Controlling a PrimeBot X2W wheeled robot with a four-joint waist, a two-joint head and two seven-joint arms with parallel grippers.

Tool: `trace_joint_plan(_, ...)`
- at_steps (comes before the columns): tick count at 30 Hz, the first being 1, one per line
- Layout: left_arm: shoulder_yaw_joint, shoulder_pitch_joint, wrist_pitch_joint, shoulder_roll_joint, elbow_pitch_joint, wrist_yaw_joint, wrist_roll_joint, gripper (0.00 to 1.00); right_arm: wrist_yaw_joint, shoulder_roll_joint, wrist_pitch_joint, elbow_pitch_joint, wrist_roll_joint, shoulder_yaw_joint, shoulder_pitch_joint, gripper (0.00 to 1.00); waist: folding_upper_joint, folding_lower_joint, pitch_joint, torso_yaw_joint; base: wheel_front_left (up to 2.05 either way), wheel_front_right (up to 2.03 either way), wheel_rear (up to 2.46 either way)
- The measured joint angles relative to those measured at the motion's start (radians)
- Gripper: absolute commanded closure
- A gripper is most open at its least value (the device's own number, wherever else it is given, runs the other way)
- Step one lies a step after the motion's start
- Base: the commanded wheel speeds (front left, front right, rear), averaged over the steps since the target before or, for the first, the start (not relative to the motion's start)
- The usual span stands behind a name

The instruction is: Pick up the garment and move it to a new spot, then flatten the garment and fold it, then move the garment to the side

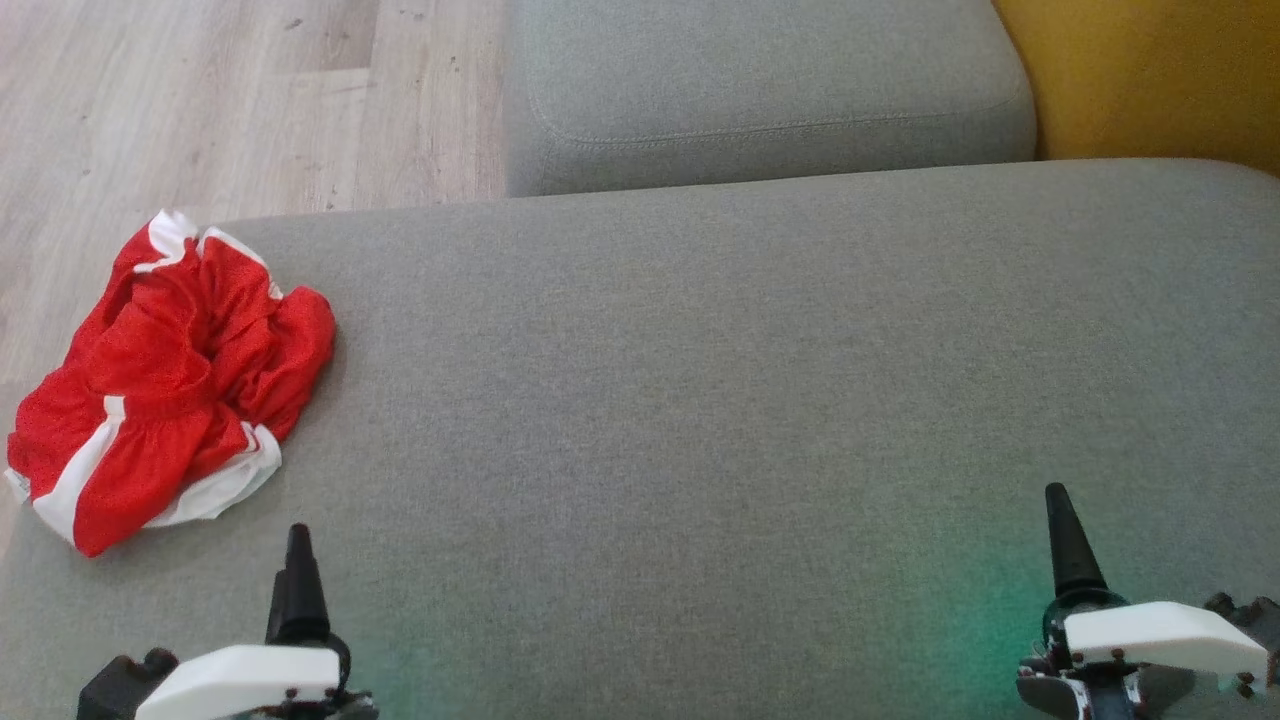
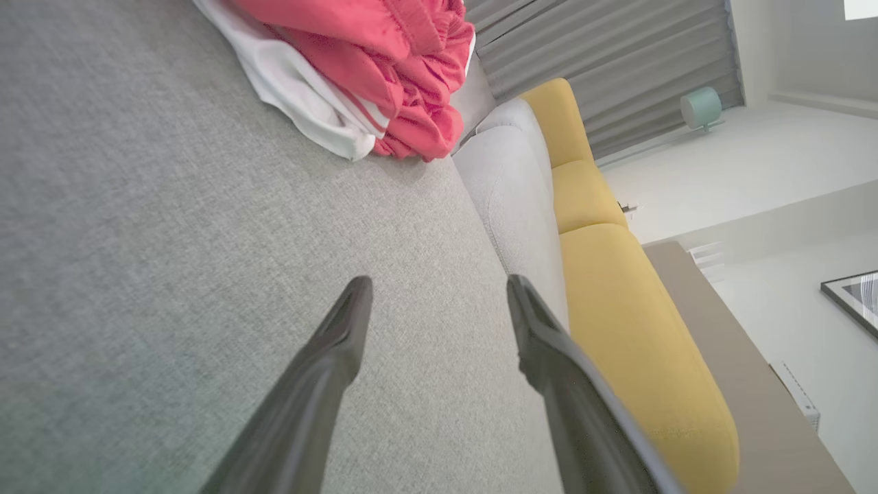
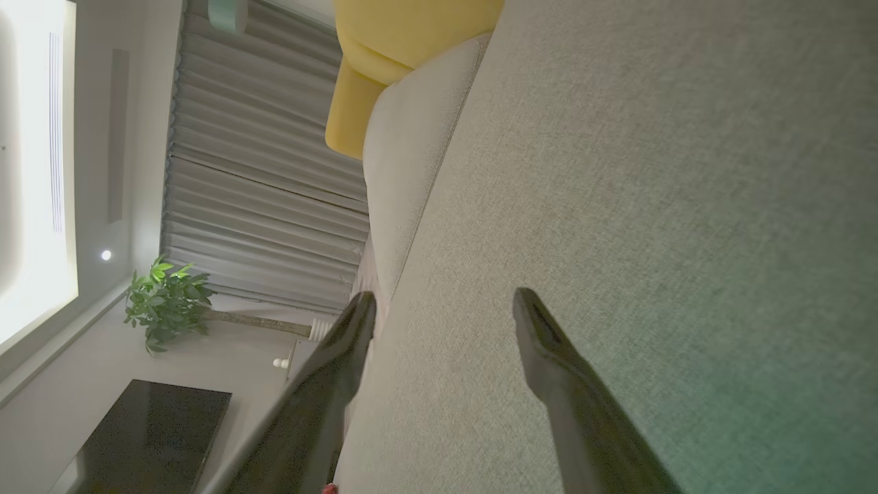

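Both agape, empty over grey cushion point(image 1: 700, 400): left gripper point(image 2: 439, 283), right gripper point(image 3: 444, 296); crumpled garment point(image 1: 170, 380) at cushion's left edge; plant point(image 3: 168, 302) beyond cushion, right wrist view.

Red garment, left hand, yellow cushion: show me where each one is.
Red garment point(image 1: 170, 390): head view, crumpled red middle.
Left hand point(image 2: 439, 283): left wrist view, midway between fingertips.
Yellow cushion point(image 2: 617, 322): left wrist view, broad side.

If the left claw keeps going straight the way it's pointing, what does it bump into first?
Probably the red garment. The left claw points along the grey cushion toward the garment's near edge, though it might only clip that edge.
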Motion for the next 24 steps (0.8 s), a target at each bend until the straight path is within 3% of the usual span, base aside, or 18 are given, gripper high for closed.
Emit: trace_joint_plan(24, -0.085, 0.004, -0.063, 0.001, -0.039, 0.040, 0.306, 0.00, 0.000, 0.000, -0.063, -0.020, -0.296, 0.072, 0.002, 0.00, 0.0000, 0.0000, -0.025, -0.010, 0.00, 0.00, 0.00)
